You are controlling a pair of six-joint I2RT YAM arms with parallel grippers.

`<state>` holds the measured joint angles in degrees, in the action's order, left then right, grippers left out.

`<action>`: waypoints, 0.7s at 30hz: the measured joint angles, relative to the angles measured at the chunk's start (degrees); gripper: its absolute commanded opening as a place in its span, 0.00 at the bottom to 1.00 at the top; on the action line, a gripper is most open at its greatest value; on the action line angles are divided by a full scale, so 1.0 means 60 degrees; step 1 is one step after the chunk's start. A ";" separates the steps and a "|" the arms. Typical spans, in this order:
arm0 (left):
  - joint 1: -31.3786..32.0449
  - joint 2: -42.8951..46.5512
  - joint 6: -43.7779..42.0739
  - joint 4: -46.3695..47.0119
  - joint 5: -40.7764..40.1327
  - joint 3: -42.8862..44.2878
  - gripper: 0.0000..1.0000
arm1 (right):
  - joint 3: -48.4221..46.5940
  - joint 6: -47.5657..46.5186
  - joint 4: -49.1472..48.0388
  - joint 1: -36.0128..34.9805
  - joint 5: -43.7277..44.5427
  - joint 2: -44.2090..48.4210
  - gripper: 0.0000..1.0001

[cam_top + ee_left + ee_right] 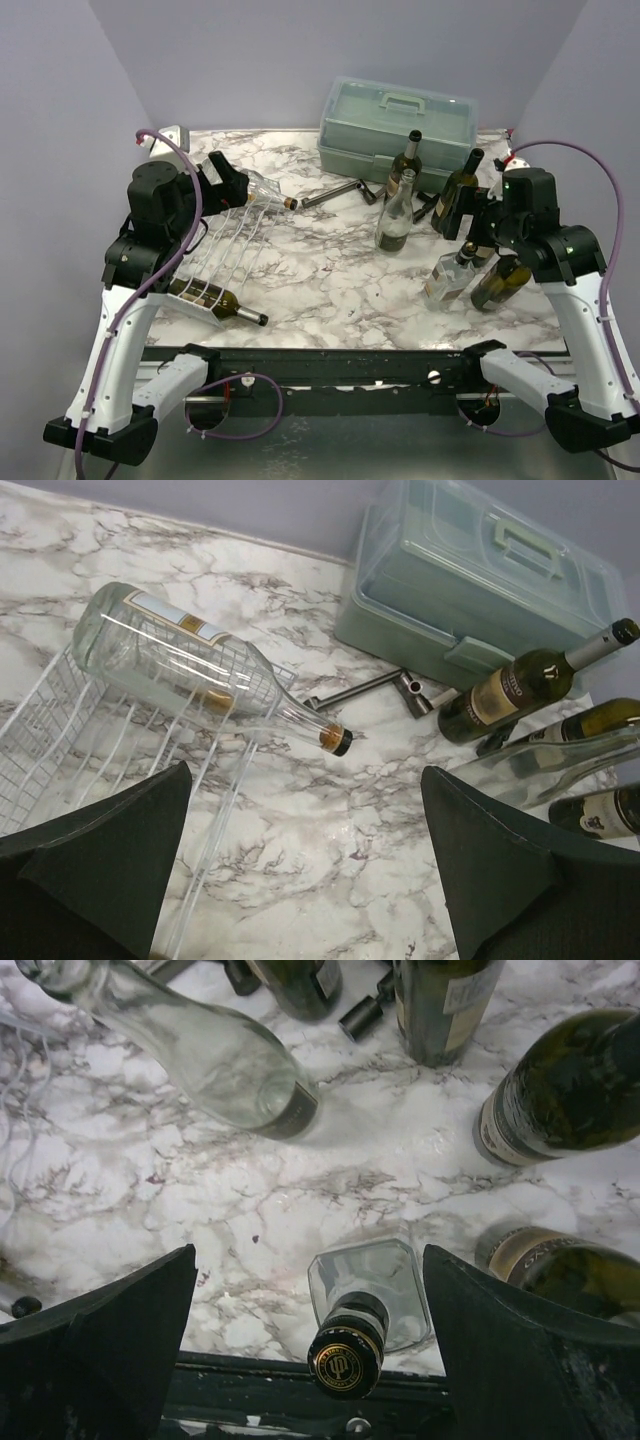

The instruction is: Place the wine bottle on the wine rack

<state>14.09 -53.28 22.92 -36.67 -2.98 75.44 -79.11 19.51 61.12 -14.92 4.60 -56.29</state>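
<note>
White wire rack with wavy cradle rows (225, 250) lay at the left of the marble-patterned table (330, 270). A clear glass bottle with a dark cap (180, 655) rested across its far end, and a dark green bottle (215, 298) across its near end. The left end effector (305, 780) hung open near the clear bottle without touching it. The right end effector (310, 1260) stood open above a square clear bottle with a gold-and-black cap (365, 1300) at centre right.

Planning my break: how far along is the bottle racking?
Done: a clear glass bottle and a dark glass bottle lie on the white wire rack. In hand: nothing; the left gripper is open, and the open right gripper hovers over a black-capped square clear bottle. Left: that one and the other standing bottles.
</note>
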 measured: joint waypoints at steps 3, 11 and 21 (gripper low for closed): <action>0.0000 -0.0087 -0.0007 -0.0011 0.0299 -0.0044 0.99 | 0.0000 0.0000 0.0423 -0.0251 0.0193 -0.0058 0.89; 0.0000 -0.1064 -0.0080 0.0044 0.1118 0.0466 0.99 | 0.0583 0.0157 0.0994 -0.0426 0.0215 0.0091 0.79; 0.0000 -0.2251 -0.0109 0.0444 0.2204 0.1293 0.99 | 0.1020 0.0346 0.1268 -0.0444 0.0339 0.0073 0.59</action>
<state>14.09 -66.78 22.26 -34.00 10.24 83.20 -72.99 21.58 68.73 -17.58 6.63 -55.86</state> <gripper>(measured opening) 0.987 0.625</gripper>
